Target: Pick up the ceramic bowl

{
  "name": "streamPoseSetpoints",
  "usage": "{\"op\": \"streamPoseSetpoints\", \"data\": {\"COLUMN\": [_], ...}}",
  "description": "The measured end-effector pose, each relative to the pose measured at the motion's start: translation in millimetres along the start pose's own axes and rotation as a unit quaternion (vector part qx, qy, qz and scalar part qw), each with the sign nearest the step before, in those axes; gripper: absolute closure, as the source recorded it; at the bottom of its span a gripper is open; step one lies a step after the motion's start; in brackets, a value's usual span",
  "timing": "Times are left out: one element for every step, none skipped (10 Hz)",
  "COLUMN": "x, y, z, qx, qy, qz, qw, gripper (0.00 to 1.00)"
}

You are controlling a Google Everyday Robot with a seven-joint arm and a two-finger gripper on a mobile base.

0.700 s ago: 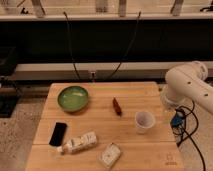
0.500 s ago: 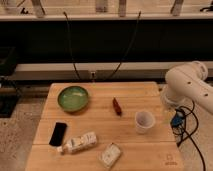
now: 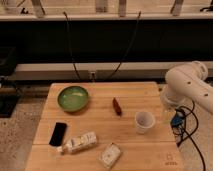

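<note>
Glossy ceramic bowl [image 3: 73, 98], matt wooden table [image 3: 104, 124]

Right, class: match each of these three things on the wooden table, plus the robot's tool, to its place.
Things:
1. round glossy green ceramic bowl
2. small white cup
3. flat black rectangular device
4. robot's tool

Places:
A. just off the wooden table's right edge, below the white arm
B. far left part of the table
C. near left edge
D. right side of the table, nearest the arm

Pairs: 1-B, 2-D, 3-C, 4-A

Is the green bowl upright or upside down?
Upright: the ceramic bowl shows its hollow inside. The gripper hangs right of the table.
</note>
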Motion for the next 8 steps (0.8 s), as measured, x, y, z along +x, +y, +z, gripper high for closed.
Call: {"op": "streamPoseSetpoints", "data": {"x": [0,0,0,0,0,0,-3,-18], "y": [0,0,0,0,0,0,-2,-8], "z": [0,0,0,0,0,0,0,1], "qx": [0.000,0.000,0.000,0.000,0.000,0.000,0.003,0.009], "qy": [0.000,0.000,0.000,0.000,0.000,0.001,0.003,0.006], "qz": [0.000,0.000,0.000,0.000,0.000,-0.001,-0.005,-0.019], "qw": [1.0000,1.0000,1.0000,1.0000,1.0000,1.0000,1.0000,0.9998], "gripper": [0.20,0.20,0.20,0.20,0.20,0.20,0.20,0.20]}}
